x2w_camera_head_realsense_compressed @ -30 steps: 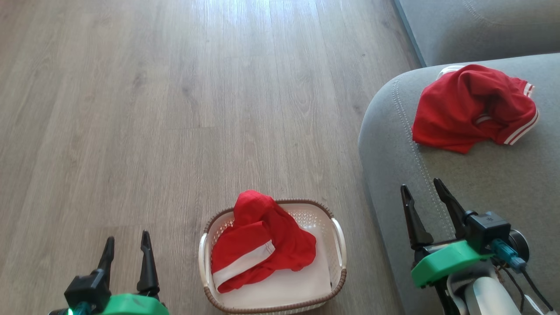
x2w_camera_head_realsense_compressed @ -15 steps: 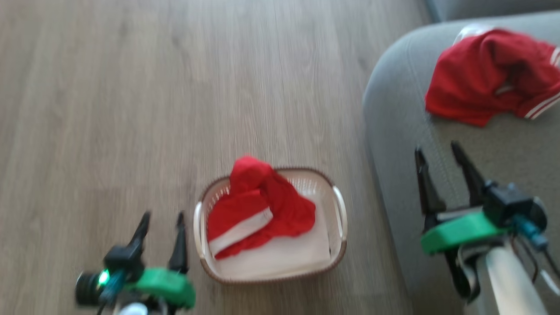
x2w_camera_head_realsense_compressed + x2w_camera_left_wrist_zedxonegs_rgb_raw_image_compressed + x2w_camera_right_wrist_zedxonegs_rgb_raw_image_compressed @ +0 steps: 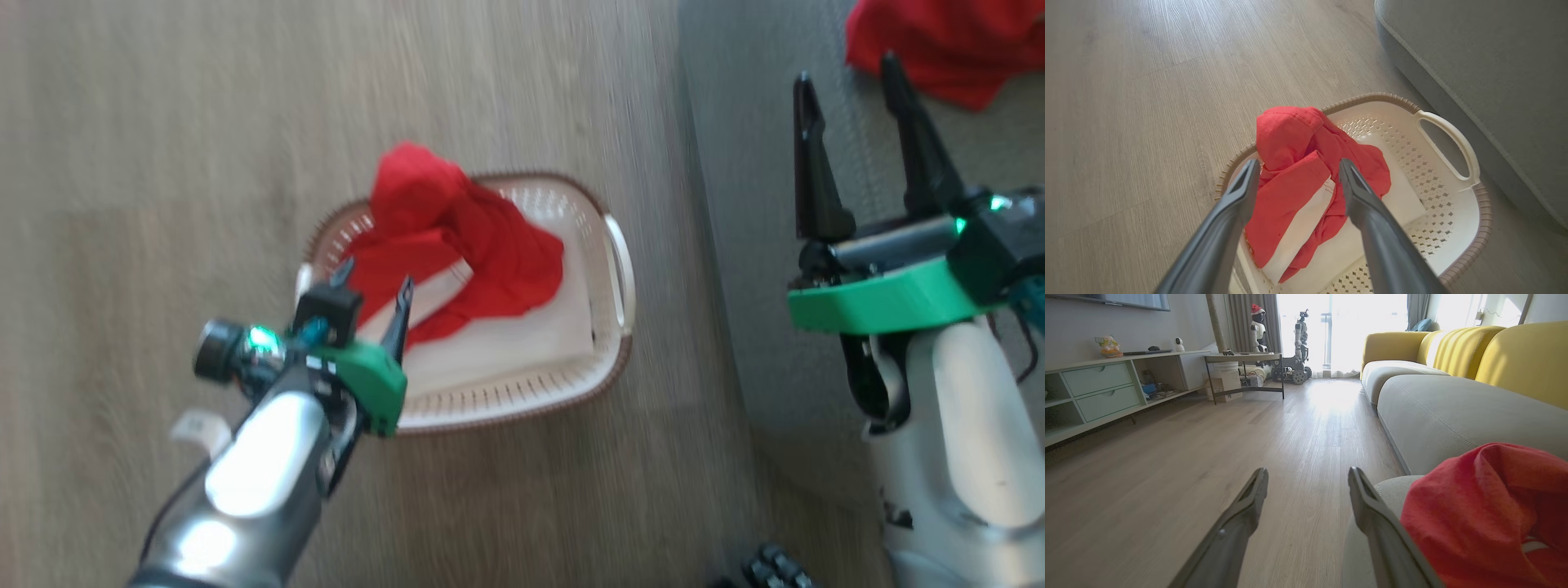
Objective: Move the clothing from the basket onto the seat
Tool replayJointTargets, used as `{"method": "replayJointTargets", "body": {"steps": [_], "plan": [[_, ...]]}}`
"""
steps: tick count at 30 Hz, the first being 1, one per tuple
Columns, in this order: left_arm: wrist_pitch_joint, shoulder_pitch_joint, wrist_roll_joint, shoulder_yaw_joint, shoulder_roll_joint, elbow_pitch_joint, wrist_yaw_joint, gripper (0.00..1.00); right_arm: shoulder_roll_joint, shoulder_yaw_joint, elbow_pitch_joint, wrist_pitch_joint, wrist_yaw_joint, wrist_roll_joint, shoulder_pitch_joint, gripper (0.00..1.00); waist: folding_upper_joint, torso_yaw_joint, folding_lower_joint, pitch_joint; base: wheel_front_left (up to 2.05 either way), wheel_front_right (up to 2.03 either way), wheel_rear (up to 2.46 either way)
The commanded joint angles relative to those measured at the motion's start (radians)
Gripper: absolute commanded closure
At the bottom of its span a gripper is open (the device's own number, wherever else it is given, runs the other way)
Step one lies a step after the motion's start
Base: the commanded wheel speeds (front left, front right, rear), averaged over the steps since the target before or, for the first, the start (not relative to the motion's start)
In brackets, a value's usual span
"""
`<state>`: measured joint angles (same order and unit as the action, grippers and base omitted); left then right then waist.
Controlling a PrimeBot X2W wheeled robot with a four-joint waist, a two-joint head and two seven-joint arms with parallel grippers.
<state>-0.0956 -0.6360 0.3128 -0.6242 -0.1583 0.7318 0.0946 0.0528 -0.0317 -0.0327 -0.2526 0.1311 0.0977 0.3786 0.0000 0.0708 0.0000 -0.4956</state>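
A piece of red clothing (image 3: 457,237) with a white band lies heaped in the cream basket (image 3: 531,404) on the wood floor. My left gripper (image 3: 375,278) hangs open over the basket's left side. In the left wrist view its fingers (image 3: 1299,163) straddle the clothing (image 3: 1290,139) from just above, apart from it, with the basket (image 3: 1482,212) beneath. Another red piece of clothing (image 3: 947,49) lies on the grey seat (image 3: 775,245). My right gripper (image 3: 847,72) stands open over the seat's edge, beside that clothing (image 3: 1486,506) and holding nothing.
The grey seat (image 3: 1474,61) runs close along the basket's right side. In the right wrist view, open wood floor (image 3: 1208,465) stretches ahead to a low cabinet (image 3: 1098,388) at left, a small table (image 3: 1245,359) and yellow sofa backs (image 3: 1523,355).
The head camera has tilted down, shifting the whole picture. My left gripper has moved from the floor left of the basket to over the clothing in it. Both grippers stay open.
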Motion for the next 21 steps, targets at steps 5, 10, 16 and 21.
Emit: {"method": "replayJointTargets", "body": {"steps": [5,10,16,21], "plan": [[-0.014,-0.149,-0.035,0.005,0.009,0.132,-0.02,0.0,-0.003,-0.032,0.077,-0.009,0.0,0.009,0.057,0.0,0.0,0.062,0.0,-0.204,0.0,0.0,0.0],[-0.018,-0.245,-0.059,-0.02,0.012,0.252,-0.04,0.0,-0.003,-0.042,0.112,-0.009,0.0,0.02,0.094,0.0,0.0,0.079,0.0,-0.279,0.0,0.0,0.0],[-0.013,-0.339,-0.082,-0.042,0.002,0.36,-0.05,0.0,-0.003,-0.06,0.141,-0.009,0.0,0.038,0.124,0.0,0.0,0.098,0.0,-0.337,0.0,0.0,0.0],[-0.021,-0.41,-0.092,-0.05,-0.007,0.414,-0.044,0.0,-0.003,-0.071,0.156,-0.009,0.0,0.049,0.133,0.0,0.0,0.113,0.0,-0.37,0.0,0.0,0.0]]}}
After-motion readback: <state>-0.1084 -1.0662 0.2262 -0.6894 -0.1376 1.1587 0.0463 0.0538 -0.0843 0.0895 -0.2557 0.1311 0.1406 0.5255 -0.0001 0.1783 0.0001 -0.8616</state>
